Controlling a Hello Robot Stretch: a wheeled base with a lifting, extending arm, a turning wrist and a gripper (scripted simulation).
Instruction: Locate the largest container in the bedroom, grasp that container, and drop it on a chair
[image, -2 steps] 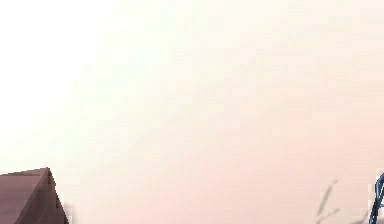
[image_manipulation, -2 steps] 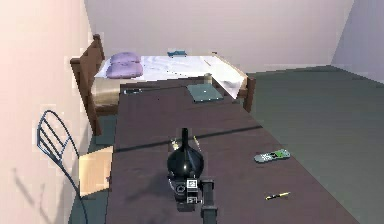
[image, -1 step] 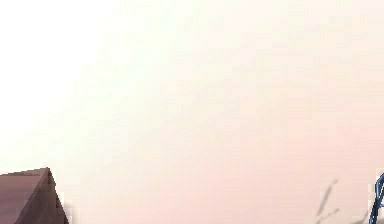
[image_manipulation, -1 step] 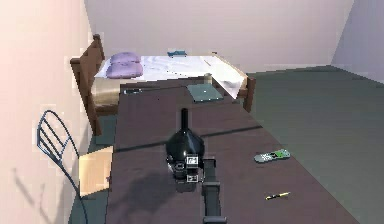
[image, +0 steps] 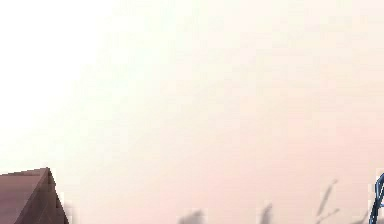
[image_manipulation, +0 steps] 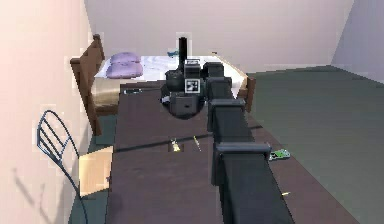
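A dark upright cylinder (image_manipulation: 183, 45), probably the container, sticks up from the gripper over the table's (image_manipulation: 140, 150) far end. Jaw state and hold: cannot tell. Chair (image_manipulation: 62, 140) at 8 o'clock, handy for the drop.

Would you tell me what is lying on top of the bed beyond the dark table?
A purple pillow lies on the bed by the wooden headboard. The arm covers the bed's middle, so whatever lies there cannot be seen.
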